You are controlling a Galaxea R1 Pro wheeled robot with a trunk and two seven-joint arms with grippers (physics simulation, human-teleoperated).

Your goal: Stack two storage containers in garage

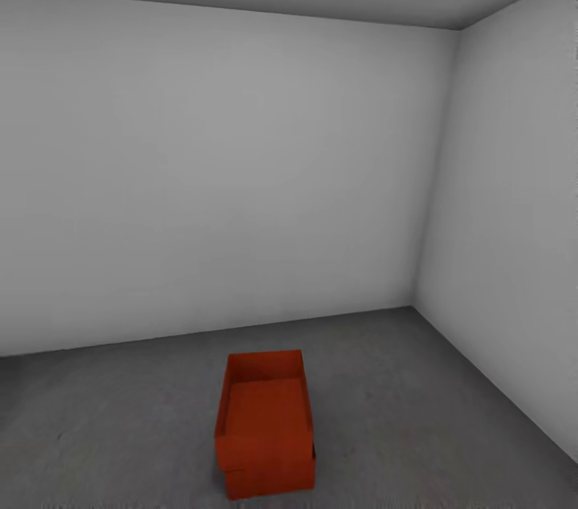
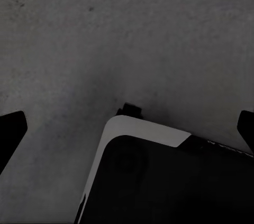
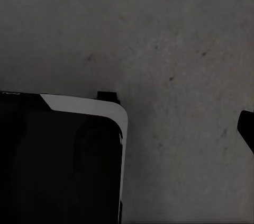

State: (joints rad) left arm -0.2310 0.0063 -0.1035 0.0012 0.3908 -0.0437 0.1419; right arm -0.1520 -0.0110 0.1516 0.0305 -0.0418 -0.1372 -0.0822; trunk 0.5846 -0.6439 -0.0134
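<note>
Two red-orange storage containers stand stacked on the dark grey concrete floor of the garage, near the bottom middle of the head view. The upper container rests on the lower container, open side up and shifted slightly to one side. In the left wrist view my left gripper is open, its dark fingertips at the frame's two sides over bare concrete. My right gripper hangs over concrete too, one fingertip far out at the edge. Neither holds anything.
Plain white-grey walls meet in a corner behind and to the right of the stack. The back wall runs across the view. My base's black, white-edged corner shows below both grippers, also as the base corner.
</note>
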